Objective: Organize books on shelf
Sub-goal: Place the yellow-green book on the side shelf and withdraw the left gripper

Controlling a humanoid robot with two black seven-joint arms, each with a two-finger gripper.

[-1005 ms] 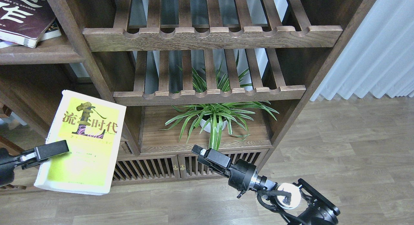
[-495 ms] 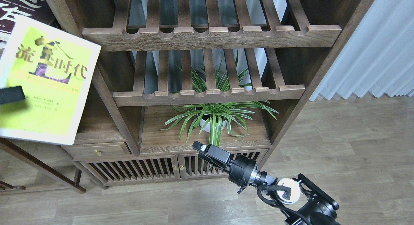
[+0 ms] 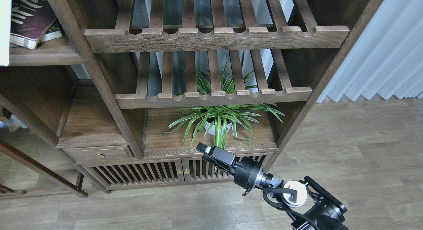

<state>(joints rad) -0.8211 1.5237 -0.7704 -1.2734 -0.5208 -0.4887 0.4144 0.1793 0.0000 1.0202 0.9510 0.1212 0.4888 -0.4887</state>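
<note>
Your right end effector [image 3: 205,149] hangs low in the middle of the view, in front of the cabinet doors [image 3: 148,173] and just below the potted plant [image 3: 218,122]. It touches nothing, and its two fingers look dark, so you cannot tell if it is released or clenched. The left end effector is not in the view.

You can count one maroon book [image 3: 28,17] with white characters, lying flat on the plank shelf [image 3: 46,56] at the upper left. Under it one more book [image 3: 53,33] shows only a pale corner. At the very left edge there is a thin white and yellow-green strip [image 3: 5,28]; it is cut off by the edge of the picture, so you cannot say what it is.

There are two slatted racks [image 3: 214,38] with notched front rails, one plant, and one small drawer [image 3: 99,154].

The plank shelf has bare wood to the right of the maroon book, up to the post [image 3: 86,58]. The wooden floor [image 3: 347,150] on the right is open, next to the curtain [image 3: 386,48].
</note>
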